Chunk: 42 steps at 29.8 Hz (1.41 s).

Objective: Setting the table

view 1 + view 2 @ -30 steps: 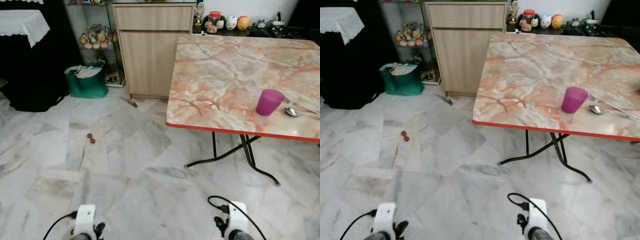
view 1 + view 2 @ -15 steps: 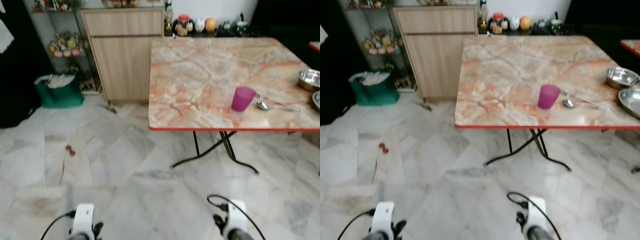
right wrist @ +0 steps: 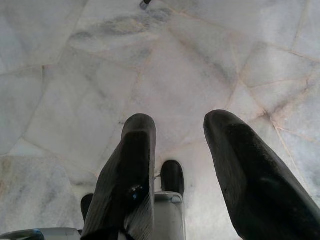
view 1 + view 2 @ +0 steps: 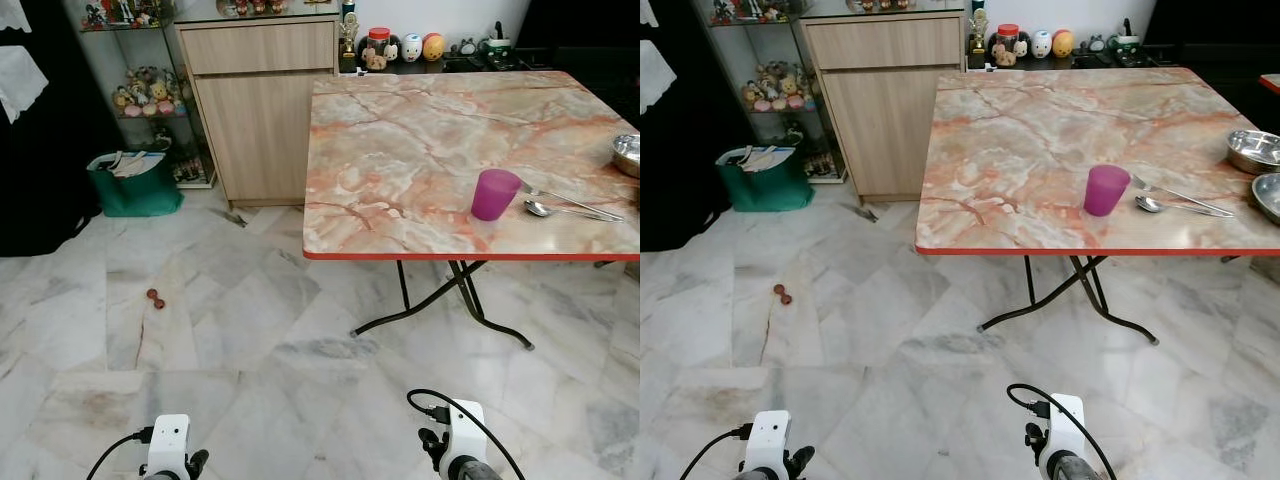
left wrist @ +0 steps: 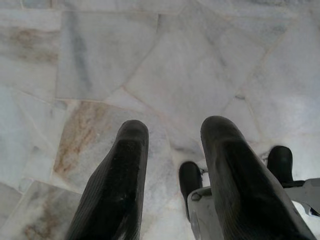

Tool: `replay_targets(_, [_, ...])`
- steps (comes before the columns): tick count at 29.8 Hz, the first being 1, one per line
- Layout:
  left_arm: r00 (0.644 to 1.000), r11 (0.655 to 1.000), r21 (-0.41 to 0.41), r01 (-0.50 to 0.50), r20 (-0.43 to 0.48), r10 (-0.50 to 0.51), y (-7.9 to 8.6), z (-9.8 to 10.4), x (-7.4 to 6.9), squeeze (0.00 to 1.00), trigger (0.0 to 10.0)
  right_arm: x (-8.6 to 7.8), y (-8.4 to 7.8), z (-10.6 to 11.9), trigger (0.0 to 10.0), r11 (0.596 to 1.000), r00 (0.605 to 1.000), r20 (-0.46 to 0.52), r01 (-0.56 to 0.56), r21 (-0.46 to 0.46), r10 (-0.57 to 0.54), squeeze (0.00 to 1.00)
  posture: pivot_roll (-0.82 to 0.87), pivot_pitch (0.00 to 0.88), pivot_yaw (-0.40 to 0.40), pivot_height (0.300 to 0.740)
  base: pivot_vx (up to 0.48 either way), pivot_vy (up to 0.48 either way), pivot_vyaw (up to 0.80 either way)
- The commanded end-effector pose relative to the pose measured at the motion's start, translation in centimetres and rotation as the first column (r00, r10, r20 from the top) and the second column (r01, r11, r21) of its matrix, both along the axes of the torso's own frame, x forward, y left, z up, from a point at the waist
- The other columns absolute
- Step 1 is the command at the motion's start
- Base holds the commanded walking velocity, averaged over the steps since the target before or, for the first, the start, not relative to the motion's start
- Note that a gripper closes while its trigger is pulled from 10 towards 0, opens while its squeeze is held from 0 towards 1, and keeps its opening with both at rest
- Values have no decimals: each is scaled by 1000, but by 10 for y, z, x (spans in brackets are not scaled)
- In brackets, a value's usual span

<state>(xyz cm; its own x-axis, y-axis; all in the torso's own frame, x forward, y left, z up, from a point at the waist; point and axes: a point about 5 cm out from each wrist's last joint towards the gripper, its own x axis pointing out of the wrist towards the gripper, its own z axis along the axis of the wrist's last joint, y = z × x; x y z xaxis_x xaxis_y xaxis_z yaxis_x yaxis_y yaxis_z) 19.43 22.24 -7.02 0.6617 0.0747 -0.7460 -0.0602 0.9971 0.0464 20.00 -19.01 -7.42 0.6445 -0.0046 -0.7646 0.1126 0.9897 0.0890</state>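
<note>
I see the pale marble floor (image 4: 250,340) across the lower half and left of the head frame. The folding table (image 4: 1040,130), with its orange-veined marble top and red edge, takes the upper right on black crossed legs (image 4: 1080,295). A light wooden cabinet (image 4: 265,100) stands at upper centre, just beside the table's far left corner. Left of it I make out a glass shelf of small figurines (image 4: 150,95), and at the far left a dark piece of furniture with a white lace cloth (image 4: 20,75). On the floor below the shelf sits a green bag (image 4: 135,185) stuffed with papers.

On the table, toward the right edge of the frame, two steel bowls (image 4: 1255,150) sit near each other. The purple cup (image 4: 1107,190) stands upright near the table's front edge, right of centre. Just to its right lie a spoon (image 4: 1180,207) and another steel utensil, close to the cup but apart from it. A row of jars and small ornaments (image 4: 400,47) lines the counter behind the table. A small red object (image 4: 154,298) lies on the floor at middle left.

Both arms hang low at the bottom of the frame. My left gripper (image 5: 170,150) points at the floor, fingers parted with a clear gap, holding nothing. My right gripper (image 3: 180,145) does the same, fingers spread and empty.
</note>
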Motion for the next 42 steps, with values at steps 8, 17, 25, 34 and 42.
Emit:
replay_targets(8, [1000, 1000, 8, 9, 11, -9, 1, 1, 1, 0, 10000, 1, -2, 1, 10000, 1000, 1000, 16, 12, 2, -12, 0, -42, 0, 32, 740, 0, -448, 0])
replay_targets(17, [1000, 1000, 7, 4, 22, -4, -1, 2, 4, 0, 10000, 3, -3, 2, 10000, 1000, 1000, 19, 9, -3, -9, 0, -38, 0, 27, 740, 0, -342, 0])
replay_targets(25, [1000, 1000, 2, 3, 29, -3, -4, 3, 8, 0, 10000, 5, -3, 3, 10000, 1000, 1000, 24, 6, -2, -6, 0, -36, 0, 25, 740, 0, -328, 0])
replay_targets(34, [999, 1000, 1, 3, 34, -3, -4, 4, 9, 0, 10000, 5, -3, 4, 10000, 1000, 1000, 27, 6, -3, -6, 0, -35, 0, 24, 740, 0, -313, 0])
replay_targets(42, [999, 1000, 2, 3, 36, -3, -2, 5, 9, 0, 10000, 5, -2, 3, 10000, 1000, 1000, 26, 2, -2, -2, 0, -34, 0, 23, 740, 0, -306, 0])
